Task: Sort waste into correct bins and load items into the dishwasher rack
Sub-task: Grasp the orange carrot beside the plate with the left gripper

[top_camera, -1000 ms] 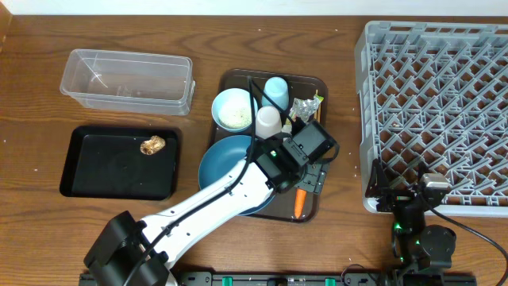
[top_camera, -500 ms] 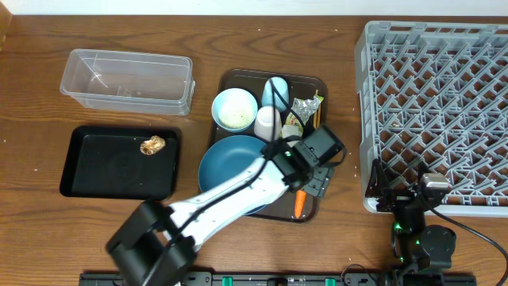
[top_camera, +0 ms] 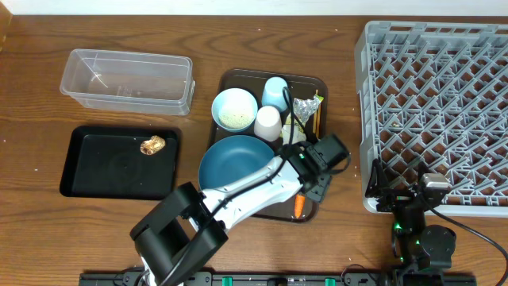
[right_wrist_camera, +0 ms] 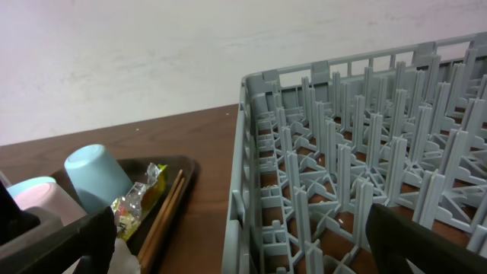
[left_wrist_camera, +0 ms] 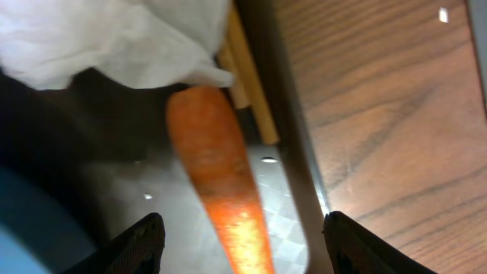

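Observation:
An orange carrot (left_wrist_camera: 217, 164) lies on the dark brown serving tray (top_camera: 270, 75), at its near right corner. My left gripper (left_wrist_camera: 245, 245) is open, one finger on each side of the carrot, with a gap to both. Beside the carrot lie a crumpled white napkin (left_wrist_camera: 114, 34) and wooden chopsticks (left_wrist_camera: 247, 99). From overhead, the tray also holds a blue dish (top_camera: 230, 163), a white bowl (top_camera: 234, 109) with rice, a white cup (top_camera: 268, 121), a light-blue cup (top_camera: 275, 90) and a shiny wrapper (top_camera: 304, 107). My right gripper (top_camera: 401, 191) stands open at the grey rack's (top_camera: 436, 111) near edge.
A black tray (top_camera: 103, 179) at the left holds a brown food lump (top_camera: 152, 144). A clear tub (top_camera: 127, 79) stands behind it. The right wrist view shows the rack's pegs (right_wrist_camera: 365, 175), the light-blue cup (right_wrist_camera: 95, 176) and the wrapper (right_wrist_camera: 137, 199).
My left gripper has moved slightly nearer along the tray, down over the carrot, and its jaws have narrowed a little. The right arm has stayed still.

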Tool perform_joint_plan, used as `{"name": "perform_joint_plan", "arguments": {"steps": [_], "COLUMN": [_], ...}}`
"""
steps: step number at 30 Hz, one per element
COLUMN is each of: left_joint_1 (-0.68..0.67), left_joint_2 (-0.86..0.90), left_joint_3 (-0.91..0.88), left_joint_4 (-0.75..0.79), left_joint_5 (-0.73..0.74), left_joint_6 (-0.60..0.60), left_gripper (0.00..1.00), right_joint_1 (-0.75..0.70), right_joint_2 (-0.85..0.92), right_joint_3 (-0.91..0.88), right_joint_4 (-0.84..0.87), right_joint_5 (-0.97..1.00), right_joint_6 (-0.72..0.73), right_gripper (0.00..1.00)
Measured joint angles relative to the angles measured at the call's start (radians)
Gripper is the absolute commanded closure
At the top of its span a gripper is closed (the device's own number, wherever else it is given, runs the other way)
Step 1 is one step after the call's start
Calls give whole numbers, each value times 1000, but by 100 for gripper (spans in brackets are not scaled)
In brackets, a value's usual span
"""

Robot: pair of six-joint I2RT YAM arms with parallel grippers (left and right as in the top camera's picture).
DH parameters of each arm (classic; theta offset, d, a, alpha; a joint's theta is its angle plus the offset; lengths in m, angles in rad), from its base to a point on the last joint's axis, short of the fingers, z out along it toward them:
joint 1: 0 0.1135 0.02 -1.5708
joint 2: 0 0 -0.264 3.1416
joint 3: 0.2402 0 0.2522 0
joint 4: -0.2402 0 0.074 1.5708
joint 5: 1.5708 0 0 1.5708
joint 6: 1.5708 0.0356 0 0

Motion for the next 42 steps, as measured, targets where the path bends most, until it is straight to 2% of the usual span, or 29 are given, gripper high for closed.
{"name": "perform_joint_plan", "arguments": {"steps": [13,19,29,33,42], "left_joint_1": [-22,-17,-17,-17,-17], "left_joint_2": [62,62,103,103,104], "left_joint_3": [0,0,0,0,0], "left_joint_4": [2,5,18,23,25], "left_joint_5": [-84,-90,-92,-103,-108], "left_joint_6": [-121,-144,-173,-175,-179], "left_gripper": [32,37,39,50,66], "right_joint_1": [0,0,0,0,0], "right_joint_2": [0,0,0,0,0], "right_joint_3": [0,0,0,0,0], "right_joint_4": [0,0,0,0,0], "right_joint_5": [0,0,0,0,0], "right_joint_6": [0,0,0,0,0], "right_gripper": [1,1,1,1,1]}}
